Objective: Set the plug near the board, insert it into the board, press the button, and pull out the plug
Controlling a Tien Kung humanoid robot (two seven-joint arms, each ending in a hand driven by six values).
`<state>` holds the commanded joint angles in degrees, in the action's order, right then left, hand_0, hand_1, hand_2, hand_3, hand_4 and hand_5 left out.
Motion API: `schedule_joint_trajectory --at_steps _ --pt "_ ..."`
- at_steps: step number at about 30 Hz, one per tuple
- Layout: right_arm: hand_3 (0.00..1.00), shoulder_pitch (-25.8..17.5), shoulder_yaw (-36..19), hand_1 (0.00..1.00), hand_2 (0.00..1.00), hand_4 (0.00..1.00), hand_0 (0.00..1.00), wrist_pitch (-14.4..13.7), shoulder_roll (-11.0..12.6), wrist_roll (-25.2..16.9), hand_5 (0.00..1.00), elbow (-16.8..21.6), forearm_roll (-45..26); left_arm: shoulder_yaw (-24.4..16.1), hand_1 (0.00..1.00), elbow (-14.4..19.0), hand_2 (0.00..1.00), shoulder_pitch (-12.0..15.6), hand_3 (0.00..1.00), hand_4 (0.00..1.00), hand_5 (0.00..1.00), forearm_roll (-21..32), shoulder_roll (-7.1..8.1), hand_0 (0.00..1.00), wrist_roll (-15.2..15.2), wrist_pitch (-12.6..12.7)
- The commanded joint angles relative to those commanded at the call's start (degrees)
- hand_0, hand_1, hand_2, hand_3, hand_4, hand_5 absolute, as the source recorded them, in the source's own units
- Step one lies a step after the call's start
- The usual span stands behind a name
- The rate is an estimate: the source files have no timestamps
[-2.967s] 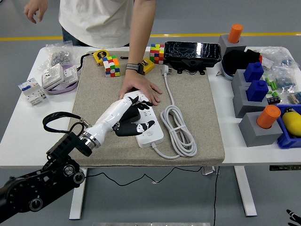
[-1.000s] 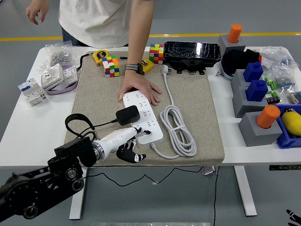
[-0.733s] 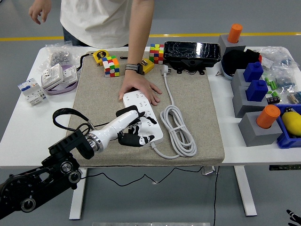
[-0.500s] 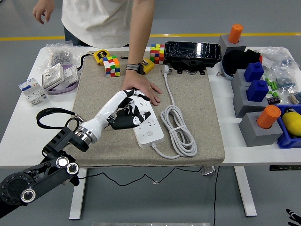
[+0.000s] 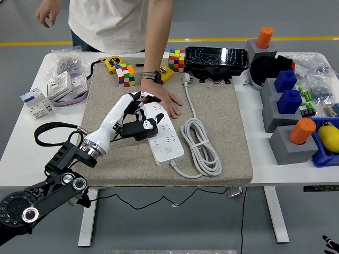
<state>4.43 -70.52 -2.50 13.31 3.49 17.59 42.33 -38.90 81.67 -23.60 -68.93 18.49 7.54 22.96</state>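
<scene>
A white power strip (image 5: 168, 144) lies on the beige mat (image 5: 222, 106), its grey cable (image 5: 202, 143) coiled to its right. My left hand (image 5: 139, 117) reaches in from the lower left over the strip's far half. Its fingers are curled above the black plug (image 5: 136, 130), which sits at the strip's left edge; whether its pins are in the sockets is hidden. The plug's black cord (image 5: 50, 128) loops back along my arm. A person's hand (image 5: 160, 98) lies flat on the strip's far end and holds it down.
Two colour cubes (image 5: 125, 73), a yellow tape measure (image 5: 113, 63) and a black box (image 5: 216, 58) lie along the mat's far edge. Switch parts (image 5: 63, 84) are at the far left. Grey blocks with blue and orange pegs (image 5: 290, 121) stand at the right.
My left hand dropped to the mat's near edge, leaving the plug on the strip, then came back up over it. It has now closed above the plug, which has shifted slightly left.
</scene>
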Motion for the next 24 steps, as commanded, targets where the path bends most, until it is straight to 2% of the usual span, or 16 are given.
schedule_joint_trajectory --at_steps 4,5,6,11,12,14,17,23,24 --pt "0.547 -0.02 0.10 0.624 0.605 0.883 0.525 0.02 -0.03 0.00 0.405 0.02 -0.04 0.32 0.079 0.53 0.212 0.00 0.592 0.726 0.228 -3.02 0.19 0.114 -3.68 -2.41" --pt "0.547 0.00 0.17 0.624 0.605 0.883 0.525 0.03 -0.01 0.01 0.405 -0.02 -0.06 0.38 0.079 0.95 0.212 -0.05 0.592 0.726 0.228 -5.40 0.26 0.114 -5.90 -3.97" --pt "0.546 0.00 0.20 0.624 0.604 0.881 0.525 0.03 0.00 0.02 0.405 -0.03 -0.06 0.44 0.072 1.26 0.154 -0.10 0.688 0.805 0.163 -7.54 0.32 0.084 -7.97 -5.45" --pt "0.546 0.09 0.44 0.624 0.604 0.881 0.525 0.03 0.16 0.01 0.405 0.02 -0.12 0.84 0.072 3.21 0.154 -0.48 0.688 0.805 0.163 -18.17 0.43 0.084 -19.87 -14.21" --pt "0.547 0.12 0.46 0.624 0.604 0.881 0.525 0.04 0.17 0.02 0.405 0.03 -0.11 1.08 0.071 3.42 0.134 -0.60 0.864 0.847 0.133 -19.27 0.45 0.081 -22.10 -15.75" --pt "0.547 0.10 0.49 0.624 0.604 0.881 0.525 0.02 0.19 -0.01 0.405 0.08 -0.11 1.51 0.071 3.51 0.134 -0.82 0.864 0.847 0.133 -20.30 0.47 0.081 -25.59 -18.08" --pt "0.547 0.08 0.64 0.624 0.604 0.881 0.525 0.04 0.19 0.01 0.405 0.02 -0.15 2.14 0.071 3.22 0.134 -1.08 0.864 0.847 0.133 -21.54 0.49 0.081 -27.23 -19.48" --pt "0.547 0.09 0.88 0.624 0.604 0.880 0.525 0.07 0.18 0.02 0.404 -0.01 -0.22 2.96 0.073 2.84 0.134 -1.34 0.843 0.835 0.111 -21.87 0.50 0.086 -28.18 -20.58" --pt "0.546 0.09 0.91 0.624 0.604 0.881 0.525 0.07 0.21 0.01 0.405 0.00 -0.22 3.12 0.071 2.78 0.134 -1.41 0.804 0.815 0.122 -21.74 0.47 0.086 -28.12 -20.64"
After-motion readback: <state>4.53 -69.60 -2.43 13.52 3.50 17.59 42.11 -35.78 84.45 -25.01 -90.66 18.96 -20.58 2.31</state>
